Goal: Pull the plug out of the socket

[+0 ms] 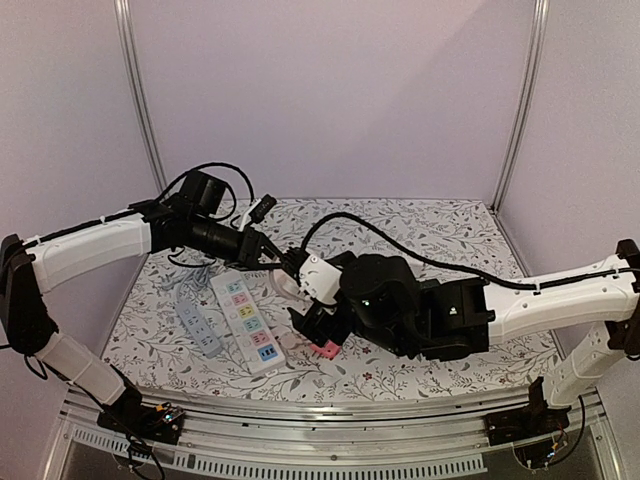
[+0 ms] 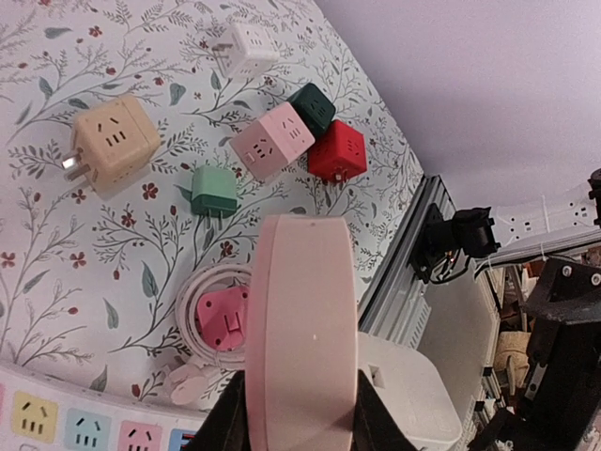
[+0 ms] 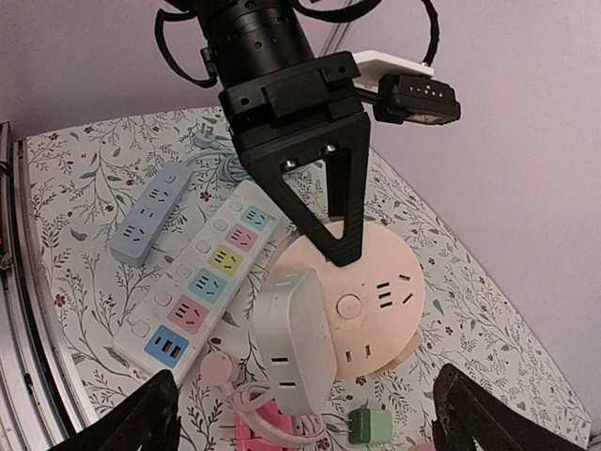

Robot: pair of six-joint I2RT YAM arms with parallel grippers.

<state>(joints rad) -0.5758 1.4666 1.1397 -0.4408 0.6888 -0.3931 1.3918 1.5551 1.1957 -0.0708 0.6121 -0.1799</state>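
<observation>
Plug [image 3: 293,343]: white rounded block w/ slot openings, seated on face of socket [image 3: 376,301], a round pale-pink disc tilted over worktop [image 3: 75,169]. Left end effector [image 3: 336,246] nearly closed, pinching disc's upper rim. Right end effector [image 3: 308,376] wide open, fingers either side of plug, clear of it, holding nothing. Multicolour strip [image 3: 202,282] and grey strip [image 3: 146,216] lie flat beside disc.

We list on the floral worktop [image 1: 450,240]: white strip [image 1: 247,322] with coloured outlets, grey strip [image 1: 197,322] just beside it; beige cube [image 2: 115,141], white cube [image 2: 246,49] apart; pink cube [image 2: 272,141], dark green cube [image 2: 313,106], red cube [image 2: 338,152] clustered; green plug [image 2: 214,192]; pink plug [image 2: 223,319] ringed by coiled cable.
</observation>
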